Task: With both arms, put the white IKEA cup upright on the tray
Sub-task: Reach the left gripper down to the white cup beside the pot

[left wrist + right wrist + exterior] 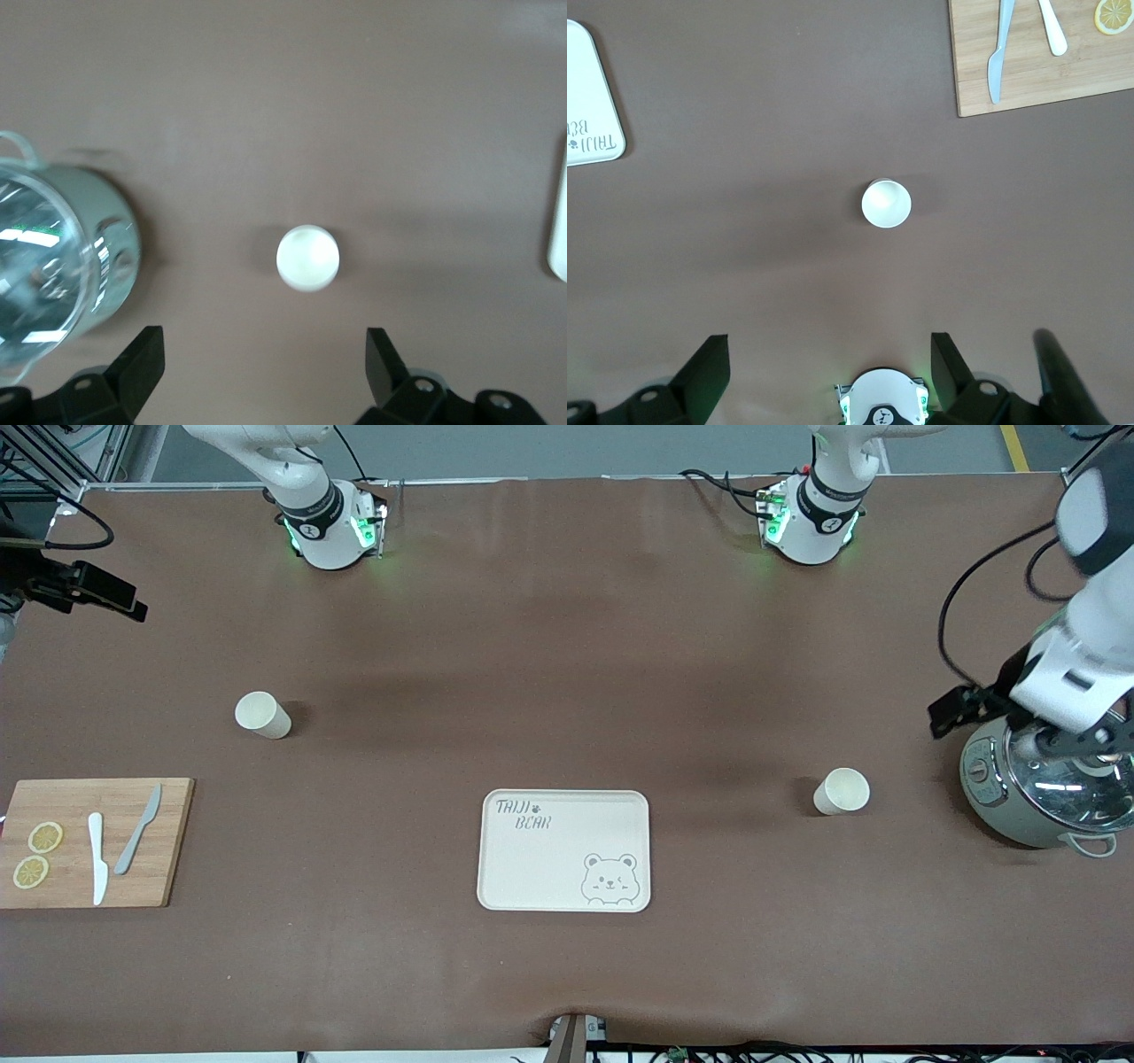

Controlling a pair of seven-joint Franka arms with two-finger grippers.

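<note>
Two white cups stand upright on the brown table. One cup [842, 791] is toward the left arm's end and shows in the left wrist view [307, 258]. The other cup [263, 715] is toward the right arm's end and shows in the right wrist view [886, 203]. The cream bear tray [549, 859] lies between them, nearer the front camera, with nothing on it. My left gripper [266, 341] is open and empty, over the pot's edge [1072, 744]. My right gripper [830, 345] is open and empty, high over the table by its base, at the left edge of the front view.
A grey-green pot with a glass lid [1036, 793] stands at the left arm's end. A wooden cutting board [168, 841] with two knives and lemon slices lies at the right arm's end. The tray's edge shows in both wrist views [558, 221] [589, 97].
</note>
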